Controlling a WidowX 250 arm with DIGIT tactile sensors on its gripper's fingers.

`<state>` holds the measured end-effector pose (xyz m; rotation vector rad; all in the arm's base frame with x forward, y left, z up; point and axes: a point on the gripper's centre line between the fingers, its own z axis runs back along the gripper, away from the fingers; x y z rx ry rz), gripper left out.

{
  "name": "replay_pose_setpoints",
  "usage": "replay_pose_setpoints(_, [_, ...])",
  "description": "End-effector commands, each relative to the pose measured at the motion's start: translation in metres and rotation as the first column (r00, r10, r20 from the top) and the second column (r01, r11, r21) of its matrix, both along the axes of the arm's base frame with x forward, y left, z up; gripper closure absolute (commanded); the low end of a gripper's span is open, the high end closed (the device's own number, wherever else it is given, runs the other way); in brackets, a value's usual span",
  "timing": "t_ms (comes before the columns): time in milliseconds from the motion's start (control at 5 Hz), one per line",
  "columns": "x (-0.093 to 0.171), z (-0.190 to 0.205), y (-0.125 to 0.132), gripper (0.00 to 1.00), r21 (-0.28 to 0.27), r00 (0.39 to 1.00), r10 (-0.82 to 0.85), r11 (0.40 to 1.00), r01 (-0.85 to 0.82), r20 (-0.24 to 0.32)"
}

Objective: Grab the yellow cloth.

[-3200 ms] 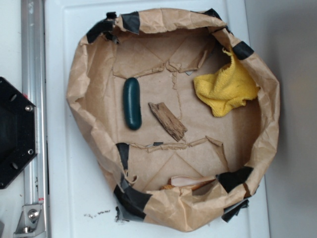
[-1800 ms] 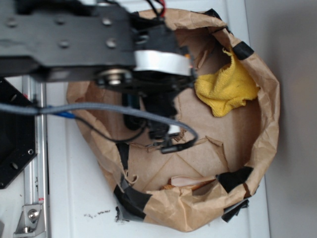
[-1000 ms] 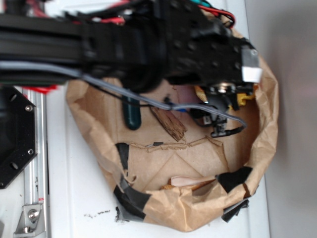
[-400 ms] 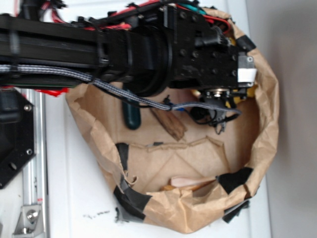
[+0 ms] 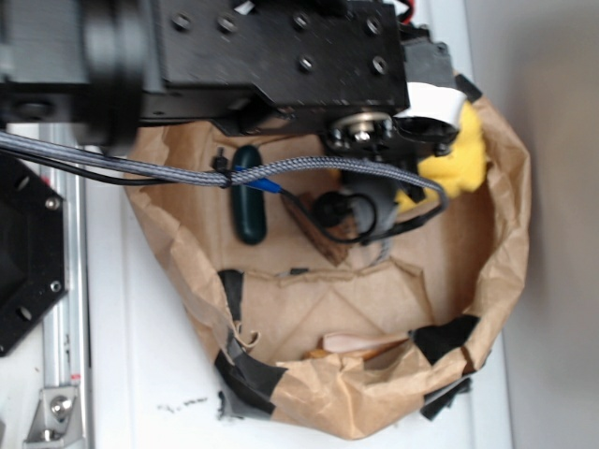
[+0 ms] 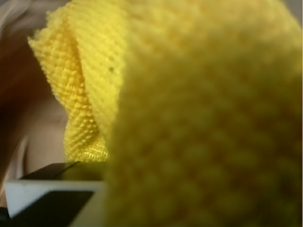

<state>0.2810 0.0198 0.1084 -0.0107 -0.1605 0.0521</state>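
In the exterior view you look straight down on a brown paper bag (image 5: pixel 487 281) rolled open into a shallow bowl, patched with black tape (image 5: pixel 245 369) at its rim and standing on a white bench (image 5: pixel 140 374). The black robot arm (image 5: pixel 234 56) reaches in from the left across the top of the bag, a grey braided cable (image 5: pixel 281 170) trailing under it. Its tool (image 5: pixel 426 122) sits over the bag's upper right part, right on the yellow cloth (image 5: pixel 459 164), of which you see only a bright patch poking out to the right of the arm, against the bag's right wall. You cannot tell from here how far apart the jaws stand, since the arm's body covers them. On the bag's floor, left of the cloth, a dark green oblong object (image 5: pixel 249 208) lies lengthwise, and just right of it a brown piece of wood (image 5: pixel 314 234) shows partly under the cable. A black base plate (image 5: pixel 23 253) sits at the left edge beside a metal rail (image 5: pixel 65 309).

In the wrist view the yellow cloth (image 6: pixel 199 118) fills nearly the whole frame, its knitted weave sharp at the upper left and blurred on the right, very close to the lens. A white and black finger (image 6: pixel 52 196) shows at the lower left with cloth lying against it; whether the jaws are clamped on the fabric you cannot tell
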Motion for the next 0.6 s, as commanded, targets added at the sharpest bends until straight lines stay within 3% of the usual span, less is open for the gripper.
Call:
replay_pose_setpoints(0, [-0.0233, 0.0276, -0.0209, 1.00, -0.001, 0.996, -0.088, 0.996, 0.088, -0.007])
replay_pose_setpoints(400, [-0.0203, 0.0199, -0.0166, 1.00, 0.017, 0.996, -0.090, 0.996, 0.090, -0.016])
